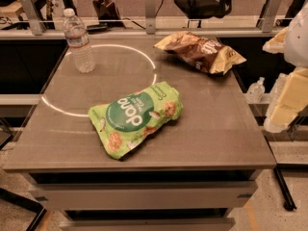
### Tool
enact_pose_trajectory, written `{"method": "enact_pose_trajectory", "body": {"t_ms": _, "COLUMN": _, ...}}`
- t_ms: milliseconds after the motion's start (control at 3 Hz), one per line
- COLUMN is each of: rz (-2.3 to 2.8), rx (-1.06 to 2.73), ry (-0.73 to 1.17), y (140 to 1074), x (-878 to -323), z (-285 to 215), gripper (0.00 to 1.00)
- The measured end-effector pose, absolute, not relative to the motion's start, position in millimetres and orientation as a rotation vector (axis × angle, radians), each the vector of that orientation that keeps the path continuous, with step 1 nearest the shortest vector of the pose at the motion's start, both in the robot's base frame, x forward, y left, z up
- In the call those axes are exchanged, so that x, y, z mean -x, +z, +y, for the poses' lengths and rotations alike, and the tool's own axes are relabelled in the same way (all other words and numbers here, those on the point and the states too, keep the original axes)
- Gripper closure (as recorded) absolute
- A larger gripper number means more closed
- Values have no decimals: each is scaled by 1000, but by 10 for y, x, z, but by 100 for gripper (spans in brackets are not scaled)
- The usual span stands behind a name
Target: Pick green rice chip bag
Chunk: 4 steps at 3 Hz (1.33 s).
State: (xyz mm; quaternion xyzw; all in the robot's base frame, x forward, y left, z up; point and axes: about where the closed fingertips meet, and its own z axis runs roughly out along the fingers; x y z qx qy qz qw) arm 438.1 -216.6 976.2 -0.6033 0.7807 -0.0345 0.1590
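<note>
Grey table [216,138] seen from above and in front. The green rice chip bag [137,118] lies flat at centre of frame, slightly left, on the near half of the tabletop, well apart from everything else. It lies diagonally: wide crimped end toward lower left, narrower end toward upper right.

Look of the bag: light green, crinkly, puffed w/ air. Dark green round logo mid-bag w/ white lettering that reads upside down from here, plus pictured round rice chips near both ends.

Other items: brown and yellow chip bag [202,52] at upper right of the tabletop; clear water bottle [78,41] upright at upper left.

The gripper [288,100] shows as pale cream shapes at the right edge of frame, beyond the table's right side, far from the bag and holding nothing visible. The pincer is spread fully open.

Step in hand, as I judge it: the approach. To do it well, prob. come in over the bag's middle, align across its narrow width, not its length, & close gently, since the slick air-filled foil may slip or squash. Avoid the brown bag.
</note>
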Motion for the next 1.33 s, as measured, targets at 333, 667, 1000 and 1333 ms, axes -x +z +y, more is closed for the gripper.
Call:
{"method": "enact_pose_trajectory", "body": {"t_ms": 333, "rz": 2231, "rx": 1725, "ry": -98, "y": 9763, "x": -4381, "z": -2166, "gripper": 0}}
{"method": "enact_pose_trajectory", "body": {"t_ms": 667, "rz": 2186, "rx": 1732, "ry": -53, "y": 9786, "x": -4363, "z": -2114, "gripper": 0}}
{"method": "enact_pose_trajectory", "body": {"t_ms": 1000, "rz": 2064, "rx": 1784, "ry": 54, "y": 9780, "x": -4301, "z": -1935, "gripper": 0}}
{"method": "enact_pose_trajectory", "body": {"t_ms": 1333, "rz": 1917, "rx": 1847, "ry": 102, "y": 9767, "x": -4214, "z": -1701, "gripper": 0}}
